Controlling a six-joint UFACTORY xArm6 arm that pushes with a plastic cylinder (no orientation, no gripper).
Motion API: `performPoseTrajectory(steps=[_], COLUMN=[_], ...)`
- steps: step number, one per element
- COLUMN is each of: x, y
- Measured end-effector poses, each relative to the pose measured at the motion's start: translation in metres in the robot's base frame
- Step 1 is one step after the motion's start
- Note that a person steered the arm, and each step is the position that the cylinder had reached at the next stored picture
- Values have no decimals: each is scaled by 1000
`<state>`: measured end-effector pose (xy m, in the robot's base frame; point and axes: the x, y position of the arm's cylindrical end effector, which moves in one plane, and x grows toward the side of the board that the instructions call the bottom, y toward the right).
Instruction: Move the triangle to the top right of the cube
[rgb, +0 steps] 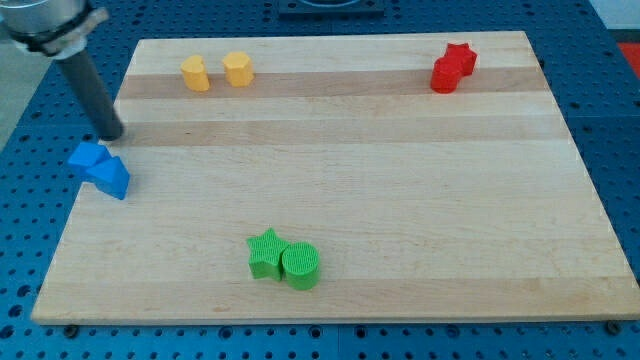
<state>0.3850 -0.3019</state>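
My tip (113, 134) sat at the left edge of the wooden board (400, 180), just above the two blue blocks. There was no hand on this arm, only the dark rod, so nothing was held or squeezed; the tip was bare and I could not tell if it touched a block, though it looked a tiny bit apart from them.

The two blue blocks were pressed together. The upper left one (87, 156) hung partly off the board's edge. The lower right one (112, 177) looked like the blue triangle, and the other like the blue cube, but the shapes were small and I was not sure.

If that was right, the triangle lay at the bottom right of the cube, and it had to end up at the top right. I think a good push would start from under the triangle, so the tip should first go around the pair on the board side without bumping them. Then it should push the triangle slowly toward the view's top. The cube must stay still, or it could fall off the edge.

Far away were two yellow blocks (195, 73) (238, 69), two red blocks (453, 67), a green star (265, 252) and a green cylinder (300, 265).
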Motion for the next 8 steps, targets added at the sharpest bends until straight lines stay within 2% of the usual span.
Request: performPoseTrajectory(steps=[1,2,3,8], x=[1,29,39,65], y=[-3,-3,-2,4])
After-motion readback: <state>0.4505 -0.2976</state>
